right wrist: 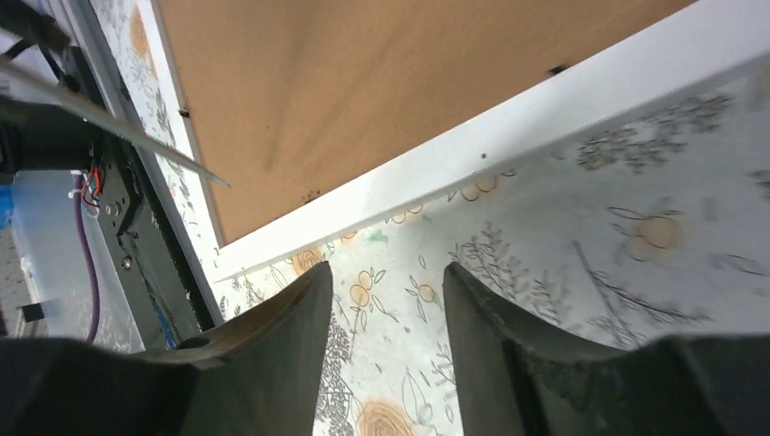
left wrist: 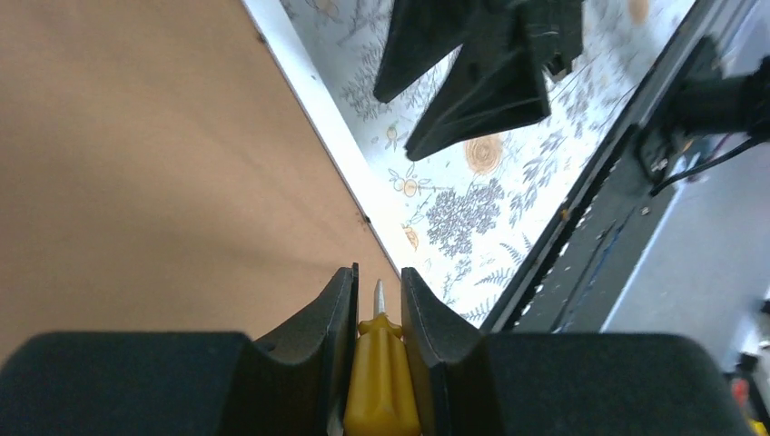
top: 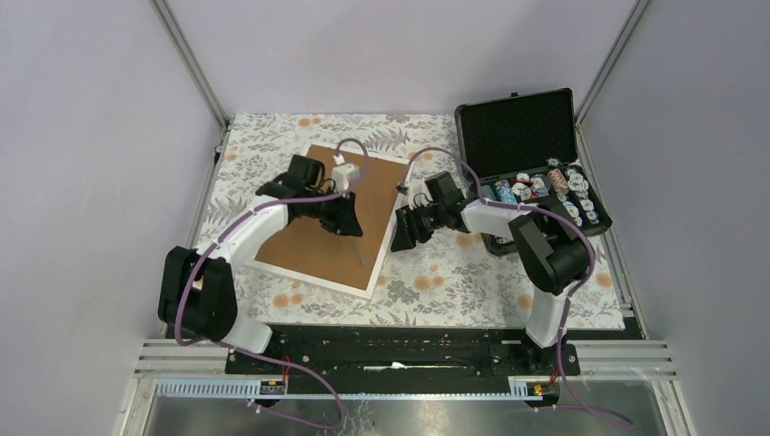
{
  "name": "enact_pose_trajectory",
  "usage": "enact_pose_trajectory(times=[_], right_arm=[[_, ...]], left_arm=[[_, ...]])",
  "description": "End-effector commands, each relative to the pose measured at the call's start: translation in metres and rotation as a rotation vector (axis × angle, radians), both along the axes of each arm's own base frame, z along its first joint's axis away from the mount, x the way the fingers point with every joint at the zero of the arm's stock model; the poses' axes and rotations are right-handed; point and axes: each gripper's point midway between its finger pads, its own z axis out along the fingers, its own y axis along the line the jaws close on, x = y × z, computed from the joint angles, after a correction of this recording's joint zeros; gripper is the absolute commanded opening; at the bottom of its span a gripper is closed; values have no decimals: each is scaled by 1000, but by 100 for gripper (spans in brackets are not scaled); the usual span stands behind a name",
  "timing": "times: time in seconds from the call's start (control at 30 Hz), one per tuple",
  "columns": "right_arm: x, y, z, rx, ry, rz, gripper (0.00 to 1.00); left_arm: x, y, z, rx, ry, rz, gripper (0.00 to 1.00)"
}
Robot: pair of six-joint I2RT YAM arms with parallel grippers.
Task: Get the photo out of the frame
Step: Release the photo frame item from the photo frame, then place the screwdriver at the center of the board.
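Note:
The frame (top: 313,227) lies face down on the floral cloth, its brown fibreboard back (left wrist: 136,163) up and a thin white border (right wrist: 508,136) round it. The photo is hidden under the backing. My left gripper (top: 347,225) hovers over the frame's right half, shut on a yellow-handled screwdriver (left wrist: 381,372). The metal shaft (top: 360,250) points down toward the frame's near right edge. My right gripper (top: 400,238) sits just right of the frame's right edge, low over the cloth. It is open (right wrist: 386,272) with nothing between its fingers.
An open black foam-lined case (top: 518,132) stands at the back right, with several poker chips (top: 554,191) in its lower half. Floral cloth (top: 454,282) covers the table. A black rail (top: 409,350) runs along the near edge. Grey walls enclose the sides.

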Motion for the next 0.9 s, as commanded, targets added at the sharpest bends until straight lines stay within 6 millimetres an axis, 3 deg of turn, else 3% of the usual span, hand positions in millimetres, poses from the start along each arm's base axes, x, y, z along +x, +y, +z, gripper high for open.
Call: enact_pose_trajectory(times=[0.0,0.07,0.17,0.27,0.43,0.7,0.8,0.87], right_arm=[[19,-4,71,73,-186,47,59],[19,-1,98,116,-252,75,65],[20,6,132,174,-309,97,82],[21,17,149,182,-340,123,85],[28,32,145,130,-347,123,81],[34,48,124,54,-349,135,71],[32,55,125,55,-354,155,59],[33,55,126,56,-362,157,45]], left_arm=[[15,-5,58,-176,55,-6,0],[28,-3,62,-207,98,23,0],[42,-8,68,-249,157,39,0],[54,-15,76,-288,185,48,0],[65,-25,91,-352,210,55,0],[60,-36,100,-376,216,31,0],[60,-38,102,-383,217,40,0],[62,-38,101,-379,208,50,0]])
